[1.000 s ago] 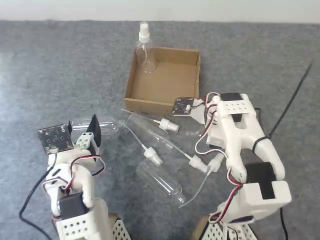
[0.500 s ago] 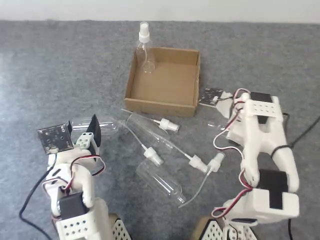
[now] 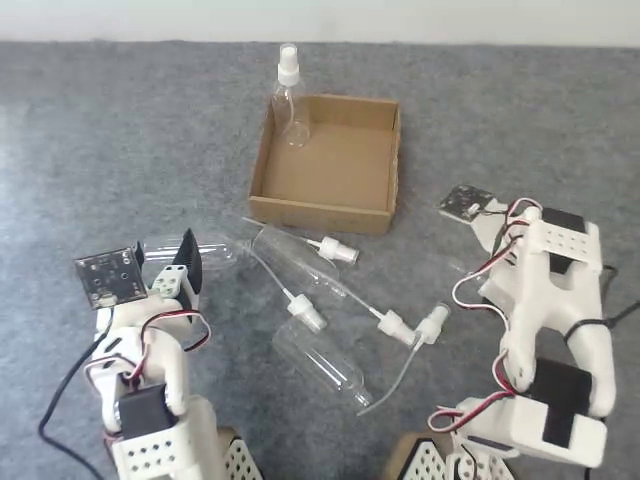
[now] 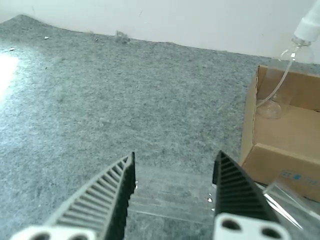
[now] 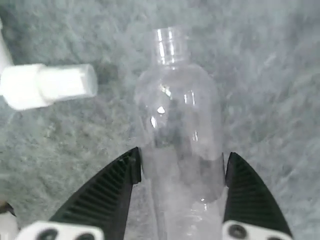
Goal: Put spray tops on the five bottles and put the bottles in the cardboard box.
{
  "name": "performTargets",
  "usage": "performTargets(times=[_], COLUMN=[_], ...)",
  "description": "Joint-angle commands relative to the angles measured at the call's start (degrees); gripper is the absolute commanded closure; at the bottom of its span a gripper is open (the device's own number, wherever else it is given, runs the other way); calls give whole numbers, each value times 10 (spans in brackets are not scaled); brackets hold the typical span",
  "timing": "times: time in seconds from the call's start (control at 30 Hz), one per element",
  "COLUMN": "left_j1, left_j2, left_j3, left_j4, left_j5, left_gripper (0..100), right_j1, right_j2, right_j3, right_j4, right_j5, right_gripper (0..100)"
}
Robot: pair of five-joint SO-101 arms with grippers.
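Two fingers of the right claw (image 5: 183,155) hold an uncapped bottle (image 5: 177,115) lying near the cardboard box (image 3: 320,212); they are closed on its body, leaving the neck free for the spray top (image 5: 47,86) alongside.

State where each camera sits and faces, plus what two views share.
High view: overhead, facing down on the cardboard box, left arm, right arm.
Left wrist view: on that wrist, facing forward past the left gripper, astride a lying bottle.
Right wrist view: on that wrist, facing down past the right gripper, closed on an uncapped bottle.
Shared: high and left wrist show box and upright bottle.
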Motion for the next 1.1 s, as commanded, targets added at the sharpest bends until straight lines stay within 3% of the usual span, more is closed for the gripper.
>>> performTargets(times=[0.0, 0.13, 0.33, 0.6, 0.83, 1.07], left_j1=[-3, -3, -3, -3, -3, -3], left_j2=[-9, -9, -9, -9, -9, -9], left_j3=[-5, -5, -5, -5, -5, -5], left_j4=[-17, -17, -17, -17, -17, -17], left_j5=[-4, -4, -4, -4, -4, -4], left_gripper=[758, 758, 758, 758, 758, 758], right_j1=[7, -1, -16, -63, -113, -123], right_j2=[-36, -36, -51, -80, -76, -75], right_j3=[-4, -5, -4, -5, -5, -6], right_j4=[-1, 0, 12, 13, 13, 7], right_j5=[-49, -58, -98, -102, -102, -98], right_gripper=[779, 762, 608, 608, 713, 712])
